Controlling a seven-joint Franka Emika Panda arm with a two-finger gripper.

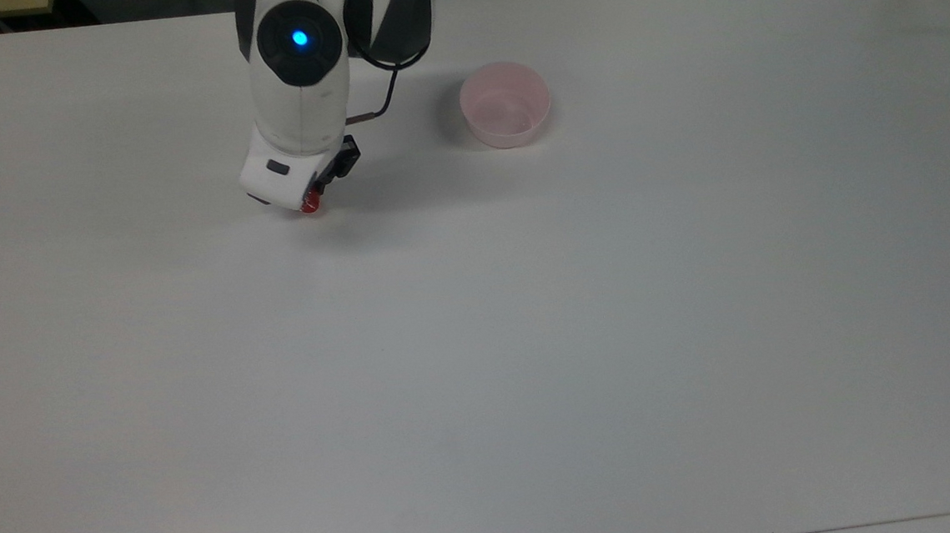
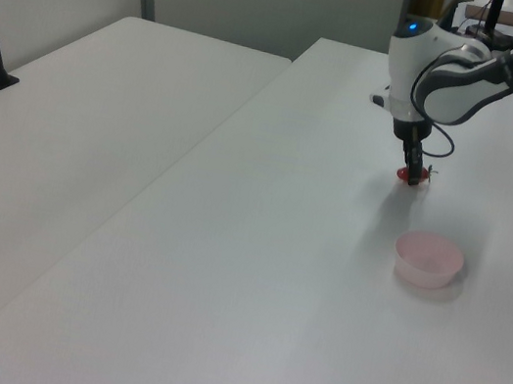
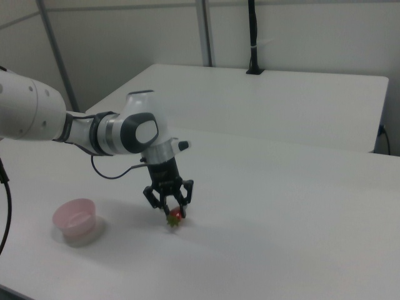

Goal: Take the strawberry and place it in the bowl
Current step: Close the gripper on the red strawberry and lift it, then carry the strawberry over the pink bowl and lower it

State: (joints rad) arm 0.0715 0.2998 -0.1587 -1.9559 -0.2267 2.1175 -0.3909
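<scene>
Right view – glossy red, green-capped strawberry [image 3: 175, 215] clamped between the dark fingers [image 3: 185, 199], well apart from the bowl [image 3: 77, 220]

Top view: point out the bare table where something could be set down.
Everything below the strawberry and bowl is bare table, as is the stretch right of the bowl. The crowded patch is around the gripper.
</scene>
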